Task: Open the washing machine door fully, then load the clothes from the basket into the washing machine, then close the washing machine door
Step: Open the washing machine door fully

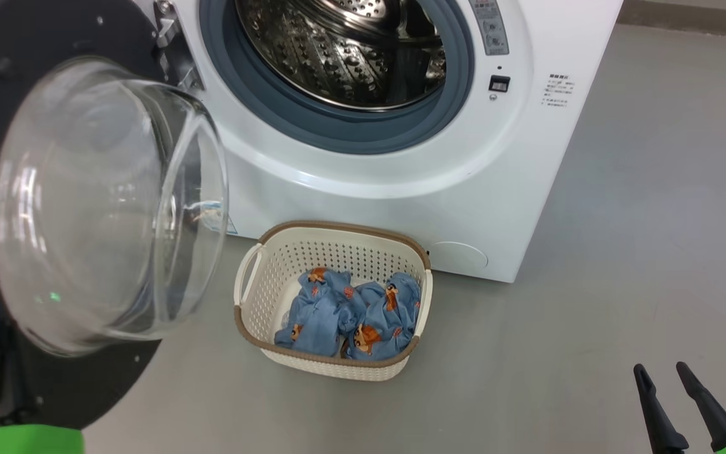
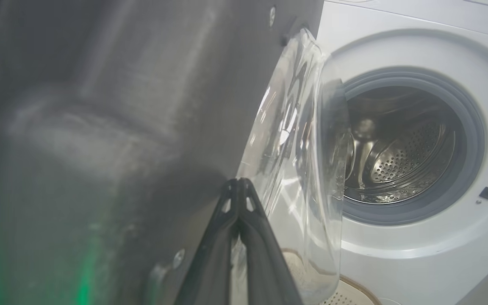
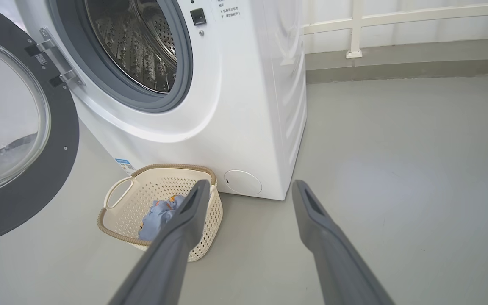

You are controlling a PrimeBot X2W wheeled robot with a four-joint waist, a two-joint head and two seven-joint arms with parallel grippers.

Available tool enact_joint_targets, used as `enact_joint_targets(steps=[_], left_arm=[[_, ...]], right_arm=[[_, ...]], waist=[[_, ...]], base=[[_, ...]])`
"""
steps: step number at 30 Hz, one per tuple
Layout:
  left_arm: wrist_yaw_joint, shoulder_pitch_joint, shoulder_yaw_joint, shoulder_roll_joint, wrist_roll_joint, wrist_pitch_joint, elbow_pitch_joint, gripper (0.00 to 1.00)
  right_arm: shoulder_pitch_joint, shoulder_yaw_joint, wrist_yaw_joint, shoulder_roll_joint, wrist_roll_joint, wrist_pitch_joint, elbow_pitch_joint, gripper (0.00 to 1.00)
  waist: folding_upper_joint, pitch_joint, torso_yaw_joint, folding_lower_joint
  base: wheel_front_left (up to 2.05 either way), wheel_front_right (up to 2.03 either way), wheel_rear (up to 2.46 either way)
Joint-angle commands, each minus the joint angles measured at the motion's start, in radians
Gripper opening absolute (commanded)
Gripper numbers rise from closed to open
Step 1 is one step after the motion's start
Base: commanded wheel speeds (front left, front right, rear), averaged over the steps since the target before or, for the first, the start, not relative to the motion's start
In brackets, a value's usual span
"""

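Glossy black round washing machine door [image 1: 35, 38] wide open. Light-blue printed clothes [image 1: 350, 312] sit in cream perforated basket [image 1: 338, 226], 10 o'clock from right gripper [image 1: 660, 369]: spread wide, empty, nearer arm; left gripper [image 2: 239, 186] pinched closed at door.

Left gripper [image 2: 238, 181]: fingers pressed together, tips meeting, bottom centre of its wrist view. Right gripper [image 1: 660, 369]: lower right of head view, fingers parted, pointing up.

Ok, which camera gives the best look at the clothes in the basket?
The head view: it looks down into the basket at the blue clothes. The right wrist view catches a small blue patch, partly behind a finger of the right tool. The left wrist view gets just the basket's rim.
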State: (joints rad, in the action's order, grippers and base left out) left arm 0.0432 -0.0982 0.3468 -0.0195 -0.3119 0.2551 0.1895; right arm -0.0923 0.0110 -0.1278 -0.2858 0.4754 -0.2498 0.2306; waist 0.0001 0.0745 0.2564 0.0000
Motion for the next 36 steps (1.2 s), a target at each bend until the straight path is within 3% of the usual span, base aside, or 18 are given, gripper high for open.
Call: enact_joint_targets(steps=[1, 16, 36], left_arm=[[0.004, -0.051, 0.065, -0.04, 0.005, 0.007, -0.014, 0.0], [0.043, -0.234, 0.295, -0.117, 0.077, 0.007, 0.125, 0.0], [0.055, -0.401, 0.468, -0.231, 0.174, 0.007, 0.274, 0.0]], right_arm=[[0.028, -0.02, -0.003, -0.029, 0.002, -0.012, -0.023, 1.0], [0.075, -0.018, -0.003, -0.048, 0.008, -0.012, -0.039, 1.0], [0.133, -0.007, -0.003, -0.089, 0.013, -0.012, -0.063, 1.0]], waist=[[-0.0001, 0.01, -0.001, 0.0], [-0.0001, 0.1, -0.013, 0.0], [-0.0001, 0.211, -0.027, 0.0]], base=[[0.0, 0.0, 0.0], [0.0, 0.0, 0.0], [0.0, 0.0, 0.0]])
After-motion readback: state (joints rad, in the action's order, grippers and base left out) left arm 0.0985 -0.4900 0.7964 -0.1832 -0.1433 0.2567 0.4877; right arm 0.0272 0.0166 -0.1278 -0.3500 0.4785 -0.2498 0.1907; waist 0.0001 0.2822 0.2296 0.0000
